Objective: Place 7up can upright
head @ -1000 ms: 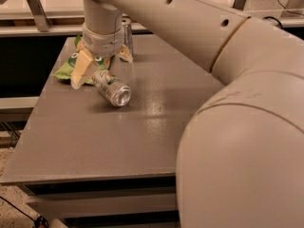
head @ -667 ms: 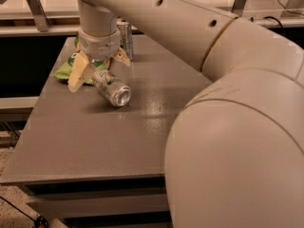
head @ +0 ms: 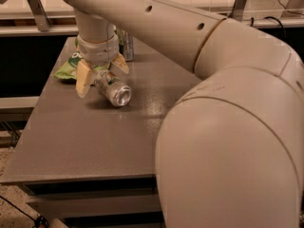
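The 7up can [head: 112,89] lies on its side on the grey table [head: 95,137], its shiny silver top facing the front right. My gripper [head: 101,74] hangs right over the can's rear end. Its cream fingers [head: 84,78] are spread apart, one to the left of the can and one behind it near the back. The can rests on the table between them.
A green snack bag [head: 71,68] lies at the back left of the table, just behind the gripper. A taller silver can [head: 126,45] stands upright at the back. My large arm fills the right half of the view. The table's front edge is near the bottom.
The gripper has shifted a little left and lower, down around the rear of the lying can. The can has not moved.
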Controlling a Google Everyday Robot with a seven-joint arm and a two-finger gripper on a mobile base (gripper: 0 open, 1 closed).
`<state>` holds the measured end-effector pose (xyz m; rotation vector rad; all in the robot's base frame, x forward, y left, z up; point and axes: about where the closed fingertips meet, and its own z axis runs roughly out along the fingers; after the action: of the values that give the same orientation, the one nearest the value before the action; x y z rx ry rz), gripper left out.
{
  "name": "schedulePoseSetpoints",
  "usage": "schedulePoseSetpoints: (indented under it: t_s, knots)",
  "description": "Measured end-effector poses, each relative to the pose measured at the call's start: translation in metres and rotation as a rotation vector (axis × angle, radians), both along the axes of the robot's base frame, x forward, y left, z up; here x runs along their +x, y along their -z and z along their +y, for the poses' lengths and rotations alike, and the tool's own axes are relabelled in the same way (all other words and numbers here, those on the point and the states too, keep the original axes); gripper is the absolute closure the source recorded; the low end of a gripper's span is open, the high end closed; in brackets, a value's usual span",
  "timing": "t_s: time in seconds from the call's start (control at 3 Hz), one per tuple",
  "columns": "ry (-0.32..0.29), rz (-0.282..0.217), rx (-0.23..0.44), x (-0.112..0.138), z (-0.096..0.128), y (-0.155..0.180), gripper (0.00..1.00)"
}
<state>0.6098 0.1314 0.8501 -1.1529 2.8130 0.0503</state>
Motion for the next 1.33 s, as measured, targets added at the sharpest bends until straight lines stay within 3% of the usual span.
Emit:
schedulePoseSetpoints:
  t_s: [0.33, 0.67, 1.0, 1.33]
  knots:
    - [0.0, 0.002, -0.023, 0.006, -0.006, 0.005, 0.41]
    - [-0.051, -0.005, -0.047, 0.008, -0.006, 0.007, 0.64]
    - [-0.158, -0.067, -0.046, 0.003, -0.012, -0.009, 0.87]
    - [-0.315, -0.195, -0.015, -0.016, -0.029, -0.039, 1.0]
